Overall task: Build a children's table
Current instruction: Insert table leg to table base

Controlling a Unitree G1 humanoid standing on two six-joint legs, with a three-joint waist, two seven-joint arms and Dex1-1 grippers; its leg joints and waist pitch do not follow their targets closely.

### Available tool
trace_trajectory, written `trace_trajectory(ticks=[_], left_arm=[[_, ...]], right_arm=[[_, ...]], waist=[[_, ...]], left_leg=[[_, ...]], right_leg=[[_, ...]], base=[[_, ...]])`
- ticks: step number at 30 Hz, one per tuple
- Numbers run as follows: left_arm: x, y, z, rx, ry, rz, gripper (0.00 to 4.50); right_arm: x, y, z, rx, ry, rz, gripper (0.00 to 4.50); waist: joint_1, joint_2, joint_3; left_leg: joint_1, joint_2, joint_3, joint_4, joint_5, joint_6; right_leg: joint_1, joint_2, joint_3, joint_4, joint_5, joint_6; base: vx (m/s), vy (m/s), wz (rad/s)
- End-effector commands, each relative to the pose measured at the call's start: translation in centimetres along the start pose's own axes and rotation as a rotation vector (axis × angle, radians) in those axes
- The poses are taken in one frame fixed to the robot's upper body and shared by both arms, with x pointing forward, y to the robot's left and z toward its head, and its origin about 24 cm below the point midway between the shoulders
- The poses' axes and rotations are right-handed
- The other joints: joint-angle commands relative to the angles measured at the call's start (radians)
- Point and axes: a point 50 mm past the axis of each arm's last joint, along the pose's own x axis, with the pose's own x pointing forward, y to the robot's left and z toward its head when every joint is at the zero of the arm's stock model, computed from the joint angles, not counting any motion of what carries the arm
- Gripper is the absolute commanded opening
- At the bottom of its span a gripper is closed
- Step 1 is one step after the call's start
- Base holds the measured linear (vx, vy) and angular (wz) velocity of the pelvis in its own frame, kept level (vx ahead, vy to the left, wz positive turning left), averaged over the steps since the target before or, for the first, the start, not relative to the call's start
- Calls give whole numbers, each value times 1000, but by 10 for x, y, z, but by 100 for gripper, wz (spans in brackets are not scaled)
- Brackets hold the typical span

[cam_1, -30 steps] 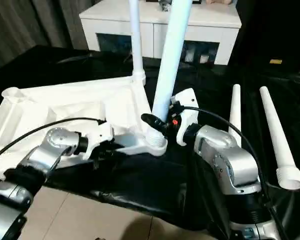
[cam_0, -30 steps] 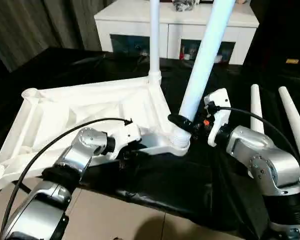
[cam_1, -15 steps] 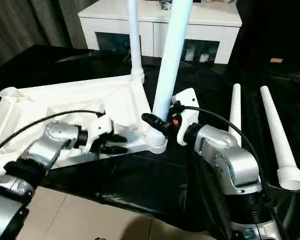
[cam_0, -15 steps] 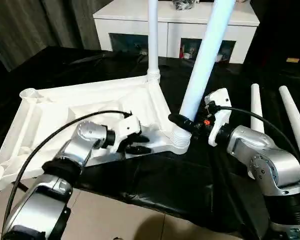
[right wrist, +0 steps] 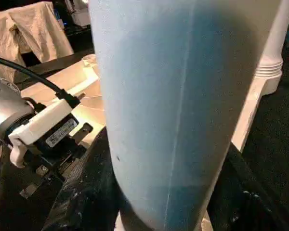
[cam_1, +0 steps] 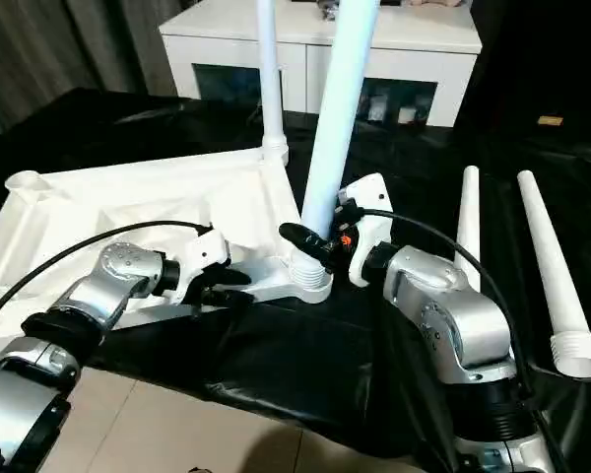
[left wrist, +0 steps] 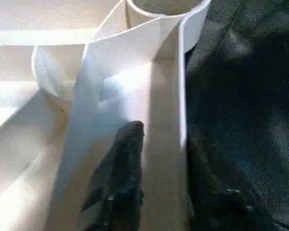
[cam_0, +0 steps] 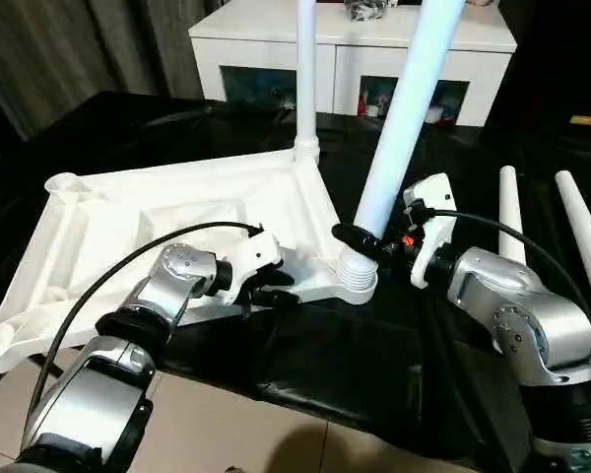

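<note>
Jaws: our right gripper (cam_0: 366, 240) is clamped round the base of a smooth white tapered plastic tube leg (cam_0: 399, 118) standing in the near corner socket; our left gripper (cam_0: 274, 287), fingers part-open, straddles the thin near rim of the white rectangular plastic tabletop (cam_0: 158, 232), one finger (left wrist: 123, 178) inside the rim. We cannot tell whether it grips. The tabletop lies ribbed underside up on glossy black sheeting (cam_0: 355, 365). Legs, four: two upright in sockets, the second (cam_0: 305, 69) at the far corner; two loose ones (cam_0: 547, 241) lying to the right, well apart from the tabletop.
</note>
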Motion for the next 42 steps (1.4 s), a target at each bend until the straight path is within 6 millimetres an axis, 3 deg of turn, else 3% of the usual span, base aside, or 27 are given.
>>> trace_trajectory(ticks=[1,6,10,11,16,17,22,24,27,28,30,31,42], left_arm=[[-2,3,-1,-18,11,17,116],[-2,1,-5,-39,20,-17,85],[-2,-5,-14,-45,52,-58,53],[-2,-6,-15,-45,50,-64,43],[-5,-9,-15,-42,29,-76,19],[-5,-9,-14,-41,19,-79,5],[-8,-13,-15,-28,9,-93,0],[-11,-17,-18,-23,12,-104,0],[-12,-19,-19,-21,13,-108,0],[-14,-21,-21,-19,15,-115,0],[-16,-23,-22,-18,18,-119,0],[-17,-25,-23,-18,19,-120,0],[-21,-30,-17,-15,-11,-106,0]], right_arm=[[8,0,6,-38,-14,-8,185],[17,-4,0,-29,-3,-26,185],[22,-9,-5,2,-1,-51,185],[22,-10,-6,7,10,-53,185],[23,-11,-12,3,58,-50,185],[23,-11,-14,2,68,-46,185],[24,-11,-19,8,94,-32,185],[25,-12,-23,12,101,-34,185],[25,-12,-24,13,101,-36,184],[26,-14,-26,23,107,-37,184],[26,-14,-29,31,116,-37,184],[26,-14,-32,38,124,-34,184],[13,-20,-53,161,79,-88,184]], waist=[[-1,-2,-65],[-4,-1,-63],[-5,-1,-66],[-3,-7,-67],[-3,-8,-67],[-4,-12,-67],[-7,-11,-64],[-7,-15,-63],[-14,-12,-62],[-15,-24,-62],[-17,-18,-63],[-17,-20,-63],[-16,-20,-60]], left_leg=[[22,43,-19,-68,-284,-5],[20,43,-20,-70,-298,-9],[18,45,-20,-69,-271,-1],[17,46,-20,-68,-259,6],[15,46,-18,-68,-236,22],[17,47,-17,-67,-235,23],[18,47,-15,-68,-248,26],[16,49,-17,-71,-253,22],[16,48,-18,-72,-267,17],[16,48,-16,-71,-264,20],[12,50,-18,-72,-249,23],[17,48,-16,-71,-253,25],[18,49,-16,-75,-282,11]], right_leg=[[51,-65,39,-79,-177,-241],[48,-66,38,-82,-219,-232],[50,-65,37,-76,-162,-247],[52,-67,38,-73,-144,-253],[53,-67,37,-71,-122,-258],[53,-67,37,-70,-121,-259],[49,-66,38,-75,-172,-250],[50,-68,38,-75,-188,-245],[47,-67,38,-77,-203,-240],[48,-66,38,-78,-202,-239],[49,-69,38,-73,-196,-240],[45,-66,39,-77,-200,-238],[40,-66,41,-80,-243,-220]], base=[[0,0,0],[0,0,0],[0,0,0],[0,0,0],[0,0,0],[0,0,0],[0,0,0],[0,0,0],[0,0,0],[0,0,0],[0,0,0],[0,0,0],[0,0,0]])
